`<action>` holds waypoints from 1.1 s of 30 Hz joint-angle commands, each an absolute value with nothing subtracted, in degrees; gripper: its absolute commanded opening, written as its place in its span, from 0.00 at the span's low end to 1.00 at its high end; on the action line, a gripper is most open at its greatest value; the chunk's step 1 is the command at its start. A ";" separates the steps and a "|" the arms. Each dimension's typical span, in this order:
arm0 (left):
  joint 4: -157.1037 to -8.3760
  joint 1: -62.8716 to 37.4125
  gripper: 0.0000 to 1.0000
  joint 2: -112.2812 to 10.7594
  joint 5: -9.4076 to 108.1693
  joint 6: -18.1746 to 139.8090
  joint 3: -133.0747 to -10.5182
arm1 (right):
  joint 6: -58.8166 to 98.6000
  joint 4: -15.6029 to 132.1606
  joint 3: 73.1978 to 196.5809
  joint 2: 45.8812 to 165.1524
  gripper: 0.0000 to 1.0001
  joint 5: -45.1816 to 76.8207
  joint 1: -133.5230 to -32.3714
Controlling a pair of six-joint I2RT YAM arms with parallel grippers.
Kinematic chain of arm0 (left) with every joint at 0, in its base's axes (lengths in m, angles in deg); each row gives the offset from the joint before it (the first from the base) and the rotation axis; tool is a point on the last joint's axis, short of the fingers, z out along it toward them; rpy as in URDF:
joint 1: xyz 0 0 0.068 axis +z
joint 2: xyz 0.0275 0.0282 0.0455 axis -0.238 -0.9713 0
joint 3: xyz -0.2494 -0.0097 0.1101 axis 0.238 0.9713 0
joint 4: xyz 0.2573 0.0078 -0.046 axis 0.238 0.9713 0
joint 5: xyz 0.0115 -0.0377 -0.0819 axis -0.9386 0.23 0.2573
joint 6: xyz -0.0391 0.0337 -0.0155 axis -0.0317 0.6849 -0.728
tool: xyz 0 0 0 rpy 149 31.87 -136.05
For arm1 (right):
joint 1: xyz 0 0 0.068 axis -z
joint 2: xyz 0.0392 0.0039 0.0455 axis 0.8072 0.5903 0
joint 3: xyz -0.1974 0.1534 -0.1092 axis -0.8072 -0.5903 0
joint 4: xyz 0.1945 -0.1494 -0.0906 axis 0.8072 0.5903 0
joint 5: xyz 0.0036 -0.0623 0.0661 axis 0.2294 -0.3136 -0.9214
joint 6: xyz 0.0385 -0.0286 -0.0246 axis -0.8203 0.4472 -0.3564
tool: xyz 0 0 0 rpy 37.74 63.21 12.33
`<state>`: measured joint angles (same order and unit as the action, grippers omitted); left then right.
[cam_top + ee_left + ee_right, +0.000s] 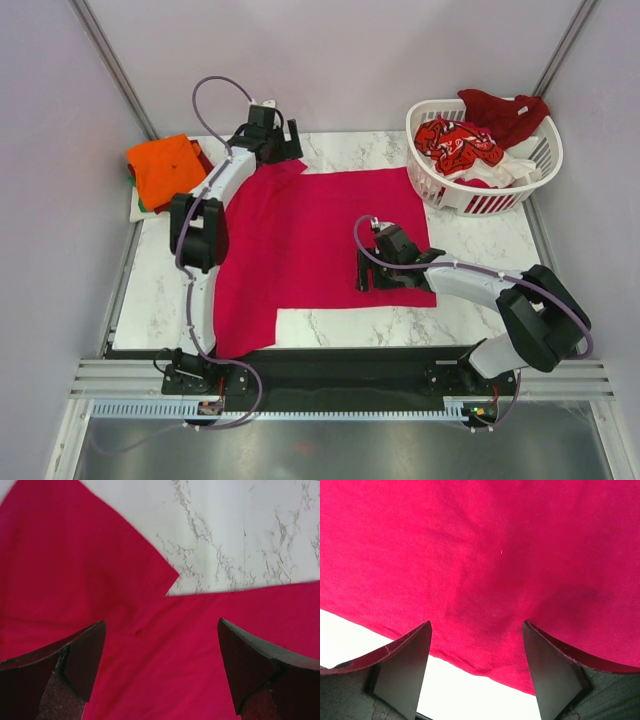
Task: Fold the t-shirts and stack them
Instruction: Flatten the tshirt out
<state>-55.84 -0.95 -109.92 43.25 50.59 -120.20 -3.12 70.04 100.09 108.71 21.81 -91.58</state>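
Robotics lab test cell: plain pale walls [330, 60] and metal frame posts [115, 68] are boxing in a marble-print tabletop [480, 322]. Left arm [200, 225] and right arm [470, 280] are sitting bolted by a metal rail [570, 380], cables [215, 82] looping.

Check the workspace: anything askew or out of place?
Mostly tidy. The dark red t-shirt spills over the far rim of the white basket, and the magenta t-shirt runs down on its left side to the front edge of the table. No damage visible.
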 commanded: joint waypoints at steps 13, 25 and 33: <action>-57.52 4.27 0.94 -98.83 33.30 54.47 -99.55 | -0.45 64.38 109.18 118.74 0.83 10.81 -91.53; -53.22 5.86 0.94 -107.10 34.88 52.80 -107.55 | -5.81 64.62 92.05 111.11 0.82 14.57 -91.61; -49.79 7.18 0.95 -108.95 34.62 49.28 -109.84 | -9.93 73.23 87.47 101.34 0.86 21.96 -91.26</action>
